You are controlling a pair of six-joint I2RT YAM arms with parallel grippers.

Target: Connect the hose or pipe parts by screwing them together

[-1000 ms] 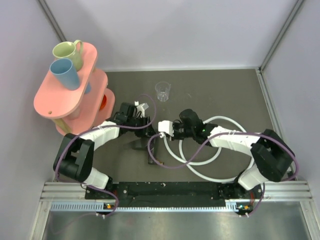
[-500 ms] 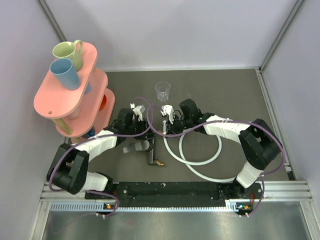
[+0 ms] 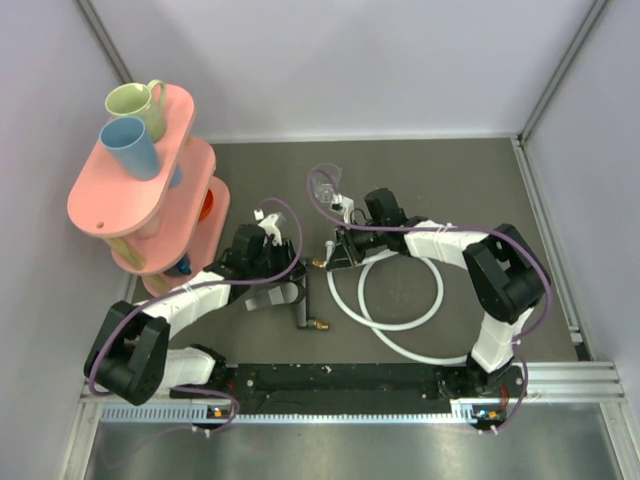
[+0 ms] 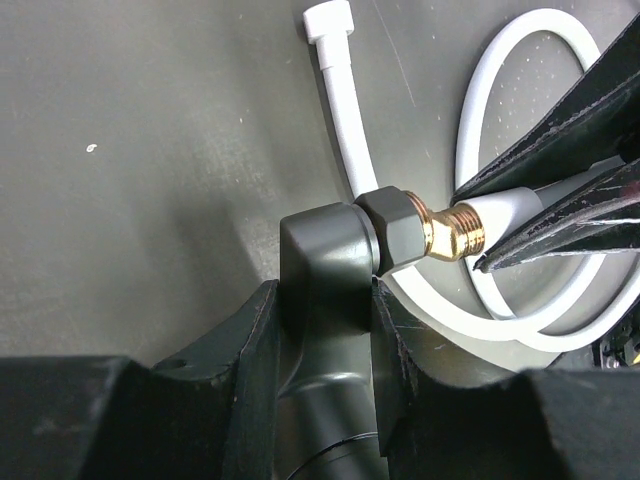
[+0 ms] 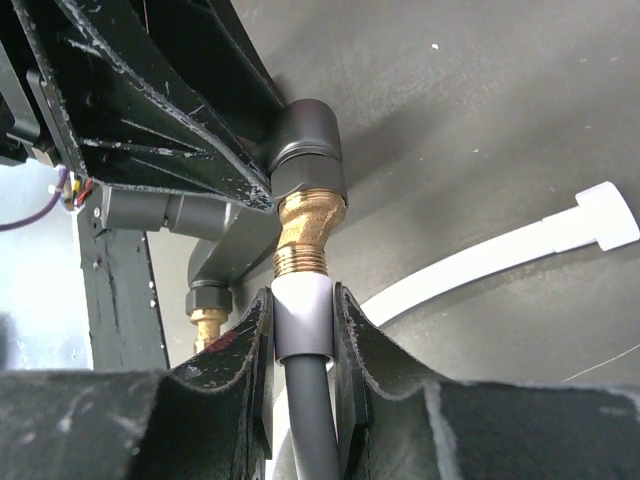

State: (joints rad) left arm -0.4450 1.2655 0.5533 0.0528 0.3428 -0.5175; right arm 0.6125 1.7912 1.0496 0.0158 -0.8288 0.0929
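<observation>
My left gripper [image 4: 323, 292] has its jaws clamped on the body of the black T-shaped fitting [image 4: 325, 250], which is held just on the near side of the clear cup [image 3: 322, 190]. My right gripper [image 5: 301, 300] has its jaws closed around the pale end connector [image 5: 302, 318] of the white hose [image 3: 400, 325]. That connector is butted up against the fitting's brass tip [image 5: 305, 235]. The rest of the hose lies in loops on the bench [image 3: 450, 180], near and to the right of the cup.
</observation>
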